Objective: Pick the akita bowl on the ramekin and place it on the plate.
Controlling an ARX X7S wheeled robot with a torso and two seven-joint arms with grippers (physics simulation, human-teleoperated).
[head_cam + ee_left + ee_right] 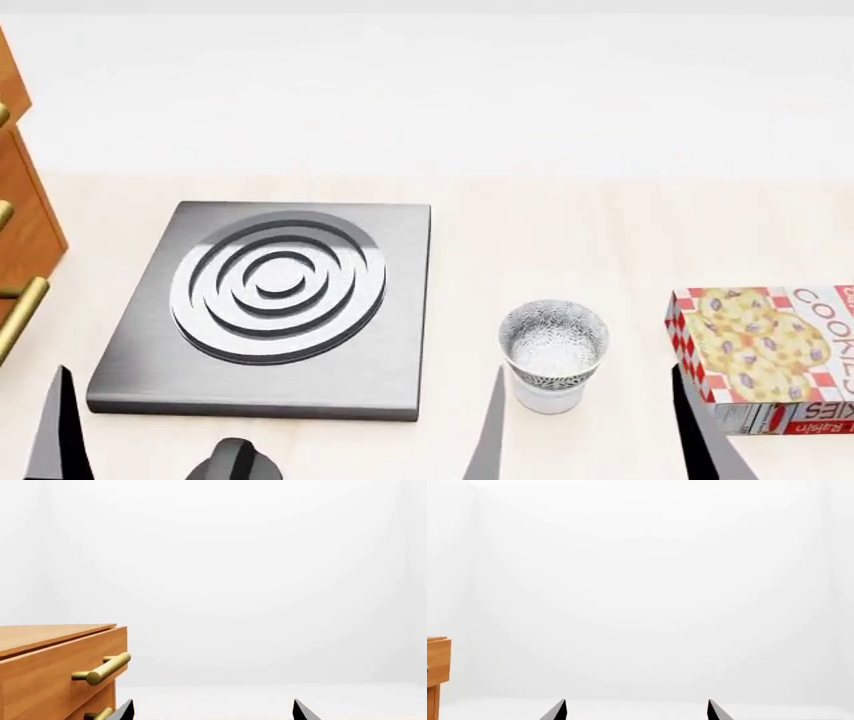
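In the head view the speckled akita bowl (554, 345) sits on the white ramekin (549, 401) on the light wooden counter, right of centre. My right gripper (636, 706) is open and empty. Its two dark fingers (489, 432) rise from the bottom edge of the head view on either side of the bowl, nearer to me and apart from it. The left gripper (213, 706) is also open with nothing between its fingertips. One of its fingers (59, 430) shows at the bottom left of the head view. The plate is out of view. Neither wrist view shows the bowl.
A grey square stove (274, 305) with concentric rings lies left of the bowl, with a dark knob (234, 460) at its near edge. A cookies box (774, 355) lies at the right. A wooden cabinet (60, 665) with brass handles (103, 669) stands at the far left.
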